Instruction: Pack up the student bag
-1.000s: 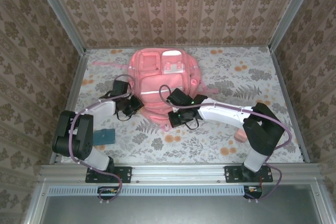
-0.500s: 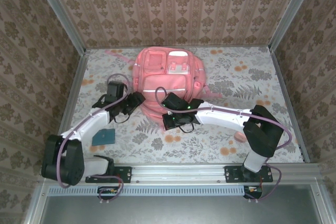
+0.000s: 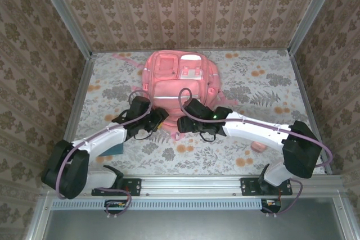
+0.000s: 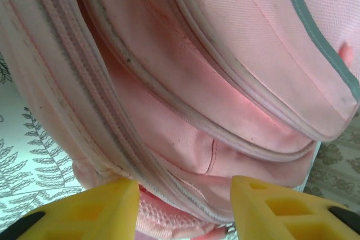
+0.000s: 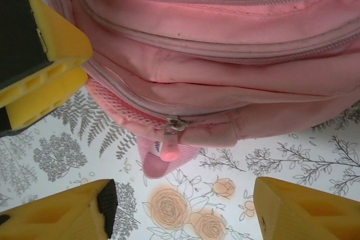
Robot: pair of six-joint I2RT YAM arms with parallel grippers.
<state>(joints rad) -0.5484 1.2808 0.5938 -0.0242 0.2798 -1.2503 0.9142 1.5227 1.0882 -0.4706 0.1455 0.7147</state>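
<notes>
Top external. The large pink fabric backpack [image 3: 177, 85] lies flat on the floral-patterned bench [image 3: 247, 82], in the middle towards the far wall. Its long axis runs from far to near, and its near end faces both arm bases. The left fingers [image 3: 158, 116] sit at the near-left corner of that end. The right fingers [image 3: 183, 123] sit at the near edge just right of centre. Both arms crowd the same rim, and the right is nearer its middle.

Left wrist. The left fingers [image 4: 84, 212], yellow, stand parted, with the backpack's rounded, zip-lined edge just ahead of them and between them. Nothing is clamped as far as this view shows.

Right wrist. The right fingers [image 5: 306, 206] are spread wide and grip nothing, with bare bench between them. A small metal zip slider [image 5: 174, 125] with a pink fabric pull tab [image 5: 160, 160] hangs from the backpack's lowest zip line. It lies straight ahead and centred in the gap, a little apart from the tips. One left finger shows at the upper left, close to the rim.

Judgement: the right arm looks better placed for the slider. The zip runs crosswise to its fingers.
</notes>
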